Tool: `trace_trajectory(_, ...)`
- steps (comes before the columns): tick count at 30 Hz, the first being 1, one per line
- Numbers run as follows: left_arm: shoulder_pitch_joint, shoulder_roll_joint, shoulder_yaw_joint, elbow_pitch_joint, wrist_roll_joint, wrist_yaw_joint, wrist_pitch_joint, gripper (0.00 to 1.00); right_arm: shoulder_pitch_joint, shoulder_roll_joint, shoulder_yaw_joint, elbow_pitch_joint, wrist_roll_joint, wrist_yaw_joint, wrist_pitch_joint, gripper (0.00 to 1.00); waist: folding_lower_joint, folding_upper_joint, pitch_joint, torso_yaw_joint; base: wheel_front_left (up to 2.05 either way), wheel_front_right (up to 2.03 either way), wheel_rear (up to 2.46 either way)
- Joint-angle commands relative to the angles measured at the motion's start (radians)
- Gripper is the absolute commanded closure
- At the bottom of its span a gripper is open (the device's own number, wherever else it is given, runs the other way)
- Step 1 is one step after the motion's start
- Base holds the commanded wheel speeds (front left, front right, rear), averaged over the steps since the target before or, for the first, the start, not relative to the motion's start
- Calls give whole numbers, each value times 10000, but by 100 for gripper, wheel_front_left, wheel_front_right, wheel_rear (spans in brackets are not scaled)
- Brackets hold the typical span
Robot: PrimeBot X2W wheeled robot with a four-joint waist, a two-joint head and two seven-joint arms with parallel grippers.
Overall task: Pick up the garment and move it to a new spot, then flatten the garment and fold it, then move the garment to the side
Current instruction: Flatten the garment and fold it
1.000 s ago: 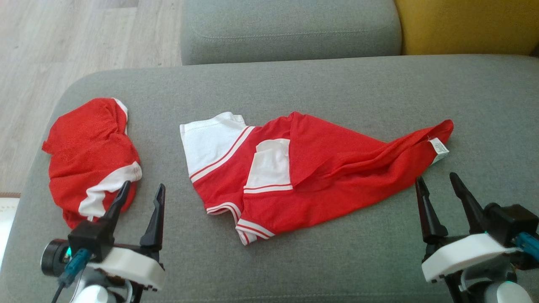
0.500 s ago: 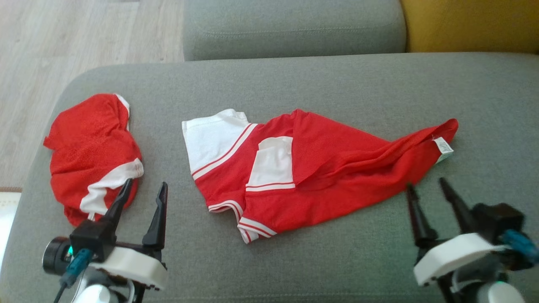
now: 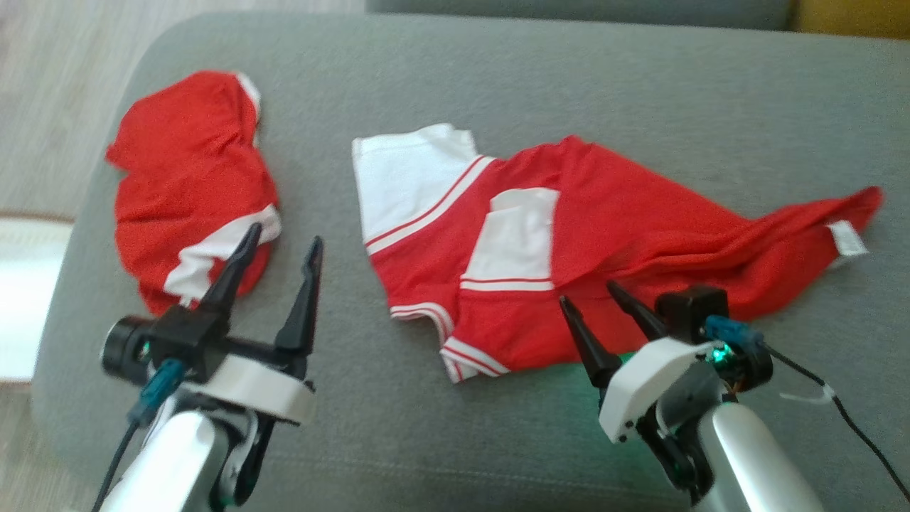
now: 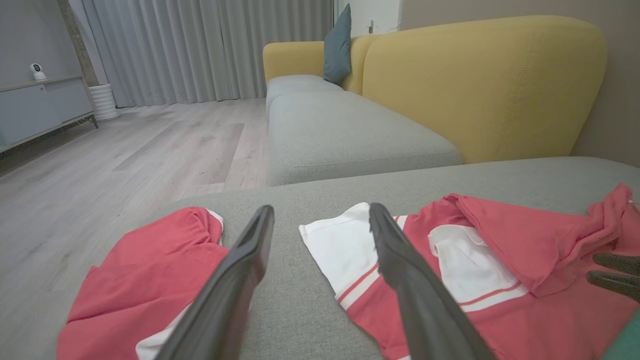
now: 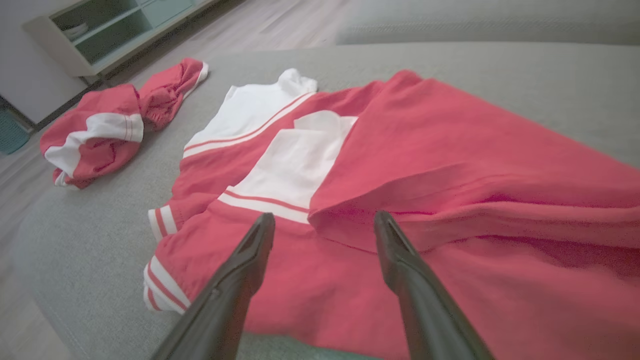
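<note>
A red garment (image 3: 640, 220) (image 4: 500, 285) (image 5: 425, 150) with white panels and striped trim lies crumpled and partly folded over itself in the middle of the grey sofa seat (image 3: 569, 71). My right gripper (image 3: 586, 293) (image 5: 325, 216) is open, its fingers just above the garment's near edge, beside the fold of red cloth; its tips also show at the right edge of the left wrist view (image 4: 595, 268). My left gripper (image 3: 284, 236) (image 4: 320, 210) is open over bare seat, between this garment and a second one, holding nothing.
A second red and white garment (image 3: 185, 171) (image 4: 145, 280) (image 5: 95, 140) lies bunched near the seat's left edge, touching my left gripper's outer finger in the head view. Wooden floor (image 4: 125, 150) lies beyond that edge. A yellow backrest (image 4: 480, 85) stands behind.
The head camera has tilted down and shifted. My right gripper has moved left and forward from the bare seat to the garment's near edge. The left gripper holds its place, still open.
</note>
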Motion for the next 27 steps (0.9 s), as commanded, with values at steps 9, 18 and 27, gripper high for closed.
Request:
trace_trajectory(9,-1117,-201,267,53,255,-262,-126,0,-1578,-37,272,1534,281,77,-835,64,-2,0,693,703,0,0,0)
trace_trajectory(18,-1157,-407,421,66,430,-386,-135,0,-2117,-37,-180,1426,79,77,-1501,100,-2,0,801,613,0,0,0)
trace_trajectory(27,-1382,-667,600,-61,683,-564,-136,0,-3997,-792,-1783,707,-716,77,-787,100,-2,0,1366,637,0,0,0)
